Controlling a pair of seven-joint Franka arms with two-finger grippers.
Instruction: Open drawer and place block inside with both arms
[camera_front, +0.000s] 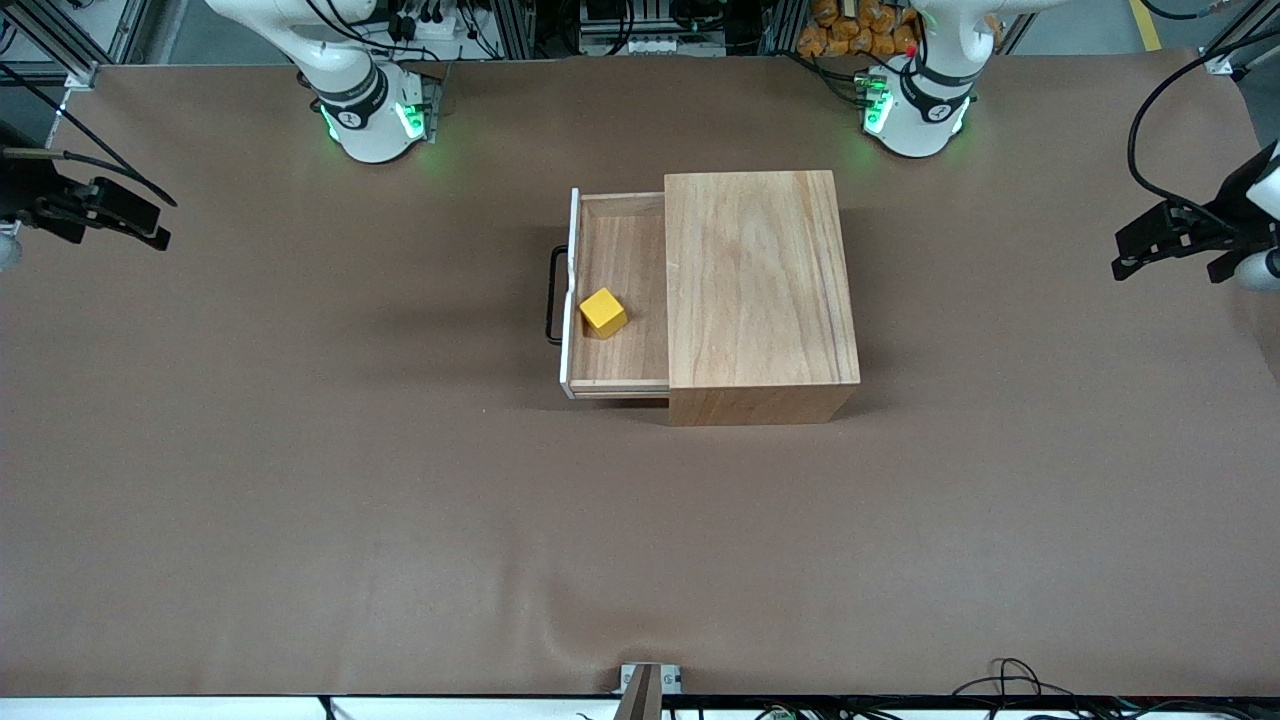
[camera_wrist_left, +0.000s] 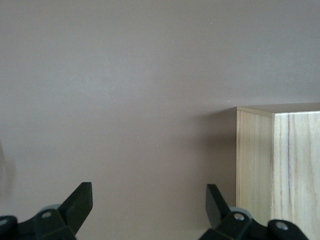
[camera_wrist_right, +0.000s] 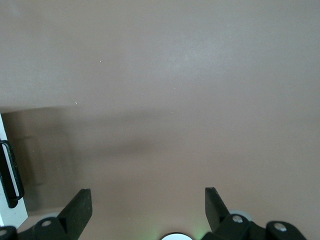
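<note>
Bare brown desk (camera_front: 400, 520) fills everything nearest the front camera. Farther up sits the wooden box (camera_front: 758, 290), its drawer (camera_front: 620, 300) slid out toward the right arm's end of the desk, white front panel and black bar handle (camera_front: 553, 295) leading. The yellow block (camera_front: 603, 312) already rests inside the drawer, just beside the front panel.

Both arms wait off at the desk's ends. The right claw (camera_wrist_right: 148, 210) hangs over bare desk, fingers apart and holding nothing, with the handle at the edge of its wrist view. The left claw (camera_wrist_left: 149, 210) is likewise spread and empty, over the desk beside the box's closed end.

Should the drawer need shutting, its slide axis runs between the arms' ends, and the handle faces the right claw, judged the better placed.
</note>
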